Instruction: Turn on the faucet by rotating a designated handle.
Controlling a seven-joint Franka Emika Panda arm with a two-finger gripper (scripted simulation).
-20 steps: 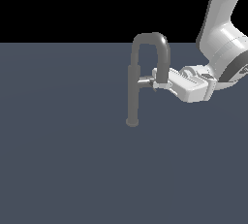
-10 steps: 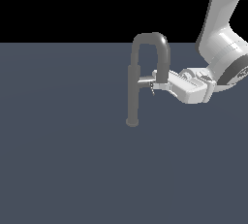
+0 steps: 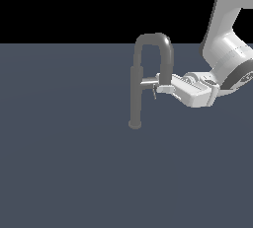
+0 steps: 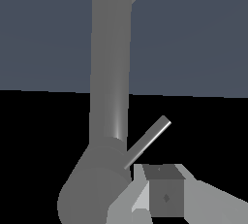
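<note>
Faucet: you have the faucet standing upright on the dark floor, round base down, near the middle of that surface and toward its far edge. Its arched spout bends over toward the exterior view's right and comes back down.

Handle: the handle is a thin light lever at the end of a short stub branching from the upright tube, about halfway up, on the exterior view's right side of it. In the wrist view it shows as a slim slanted bar beside the tube.

Why it sits so: the stub holds the lever clear of the tube, so you can judge there is room to swing it, and the spout's falling end hangs just in front of where your tool comes in.

Gripper: your gripper is right at the lever, reaching in level from the exterior view's right. One finger shows close to the bar in the wrist view.

Fingers: you cannot tell from either view whether they are spread or closed, nor whether they truly touch the lever.

Arm pose: the arm descends from the upper right of the exterior view, bends at the wrist, and lays the hand roughly horizontal toward the tube.

Step in hand: likely pushing or hooking the lever round.
</note>
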